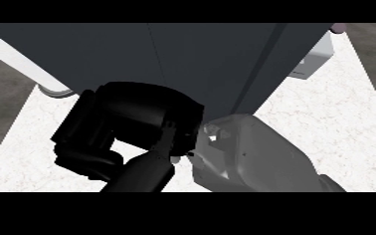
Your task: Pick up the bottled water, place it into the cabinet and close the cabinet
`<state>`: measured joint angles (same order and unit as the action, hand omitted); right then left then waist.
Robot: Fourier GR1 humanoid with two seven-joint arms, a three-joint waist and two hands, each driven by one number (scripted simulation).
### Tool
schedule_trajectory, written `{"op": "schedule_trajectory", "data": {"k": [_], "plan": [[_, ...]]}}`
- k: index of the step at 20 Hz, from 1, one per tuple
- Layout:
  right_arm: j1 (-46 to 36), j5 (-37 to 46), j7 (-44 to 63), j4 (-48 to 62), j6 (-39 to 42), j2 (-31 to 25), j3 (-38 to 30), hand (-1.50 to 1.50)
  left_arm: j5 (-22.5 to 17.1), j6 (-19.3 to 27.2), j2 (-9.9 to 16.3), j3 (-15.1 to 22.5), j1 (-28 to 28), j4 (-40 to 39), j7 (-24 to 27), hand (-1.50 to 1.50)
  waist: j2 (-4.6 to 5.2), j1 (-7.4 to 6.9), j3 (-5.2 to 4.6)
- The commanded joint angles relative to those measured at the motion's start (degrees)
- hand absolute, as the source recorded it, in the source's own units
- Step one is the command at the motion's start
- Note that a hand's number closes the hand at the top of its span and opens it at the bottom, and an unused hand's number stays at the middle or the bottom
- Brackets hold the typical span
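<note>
Dark grey cabinet [183, 59] fills the upper middle of the head view, its front seen steeply from above, with a vertical seam running down near the centre and a door edge slanting down at the right side; whether the door is fully closed can't be told from this angle. White marbled counter [330, 114] shows to the right and lower left of it. One black hand [140, 124] sits large in the lower left centre, right up against the cabinet's lower front; it's a dark mass, fingers look bunched toward the lower left, but can't tell if they're apart, together or clamped on anything. Which hand it is isn't certain either, though the grey arm [257, 159] coming in from the lower right is separate from it. A second hand, grey, can be made out at the end of that arm. Bottled water not visible anywhere, can't tell where it is. Small white object [312, 59] stands on the counter beside the cabinet's right edge, partly hidden by it; a pale curved edge [51, 87] shows at the left
</note>
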<state>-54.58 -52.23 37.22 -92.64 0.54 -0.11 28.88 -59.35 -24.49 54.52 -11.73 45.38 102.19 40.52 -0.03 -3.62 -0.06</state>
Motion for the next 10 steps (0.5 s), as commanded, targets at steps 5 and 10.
{"op": "schedule_trajectory", "data": {"k": [5,10], "plan": [[2.95,-2.23,-2.45,12.23,9.11,-1.33,-5.56,1.50,0.11,-4.48,-3.18,-6.18,3.46,1.17,-1.42,-1.50,0.16,2.24,0.11],[2.29,-1.26,-4.92,20.24,14.75,-4.13,-11.43,1.50,2.40,-7.63,-7.20,-8.28,5.45,1.10,-1.78,-1.50,0.15,1.93,0.08]]}}
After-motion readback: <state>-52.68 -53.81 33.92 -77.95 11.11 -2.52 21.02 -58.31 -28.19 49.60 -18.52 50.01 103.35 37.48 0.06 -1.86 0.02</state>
